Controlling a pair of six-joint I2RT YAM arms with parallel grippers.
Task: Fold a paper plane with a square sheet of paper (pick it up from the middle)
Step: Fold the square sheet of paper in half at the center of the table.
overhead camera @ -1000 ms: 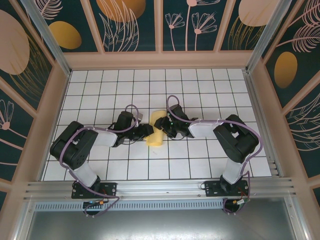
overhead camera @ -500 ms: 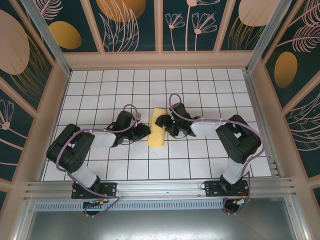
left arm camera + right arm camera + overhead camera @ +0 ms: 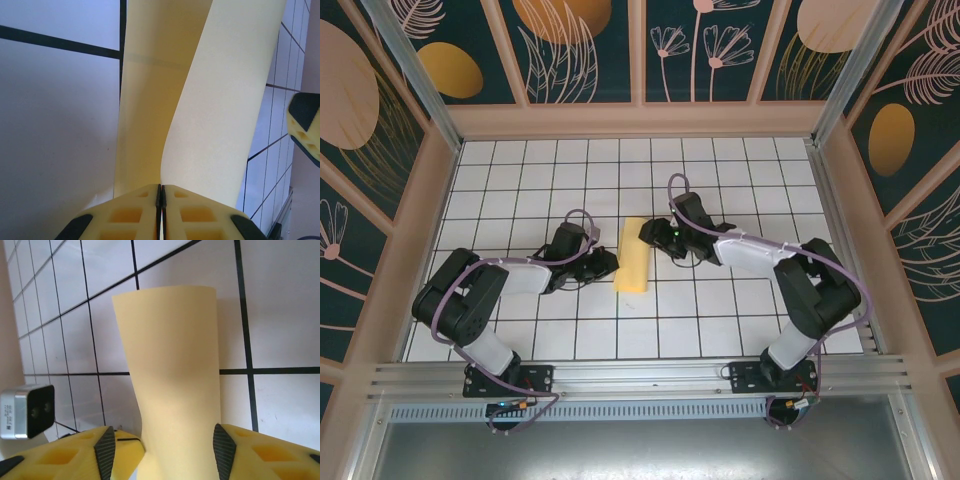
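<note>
The square sheet of paper [image 3: 633,256], pale yellow, lies folded into a long strip in the middle of the tiled table. No paper plane is in view. My left gripper [image 3: 610,263] sits at the strip's left edge. In the left wrist view its jaws [image 3: 161,186] are shut on the sheet [image 3: 225,100], whose two layers spread apart from the tips. My right gripper [image 3: 650,233] hovers by the strip's upper right, open. Its fingers [image 3: 105,450] straddle the end of the sheet [image 3: 175,365] without touching it.
White grid table [image 3: 720,170] inside a walled booth with patterned panels. An aluminium rail [image 3: 640,375] runs along the near edge. The left wrist's silver camera block [image 3: 26,411] shows at the left of the right wrist view. A right finger [image 3: 305,125] shows at the left wrist view's right edge.
The right gripper has drawn back up and to the right off the paper. The left jaws have closed on the sheet's left edge, and the sheet now lies flatter.
</note>
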